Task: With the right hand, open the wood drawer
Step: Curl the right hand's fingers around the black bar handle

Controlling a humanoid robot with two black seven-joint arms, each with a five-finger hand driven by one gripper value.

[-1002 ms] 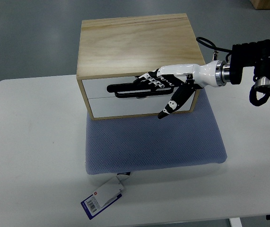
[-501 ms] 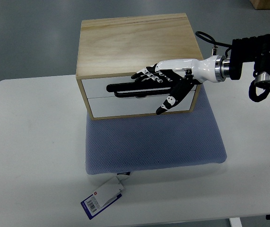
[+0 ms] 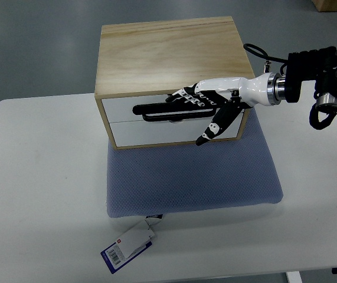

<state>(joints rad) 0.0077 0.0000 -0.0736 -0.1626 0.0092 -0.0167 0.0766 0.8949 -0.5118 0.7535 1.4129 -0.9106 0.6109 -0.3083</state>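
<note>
the white-and-black right hand (image 3: pixel 206 103) lies across the white upper front of the light wood drawer box (image 3: pixel 171 79), fingers (image 3: pixel 183 97) spread open at the black bar handle (image 3: pixel 159 111). the barcode tag (image 3: pixel 128 244) on the white counter (image 3: pixel 38 194) is unreadable.

The right robot hand (image 3: pixel 215 103) has a glossy white shell, with black segmented fingers (image 3: pixel 210 130) carrying small white patches. A silver metal ring joins its wrist to a bulky black forearm, where thin black cables loop loose around round silver fittings.

Lab: white table (image 3: pixel 38 194), grey floor (image 3: pixel 32 47)
</note>
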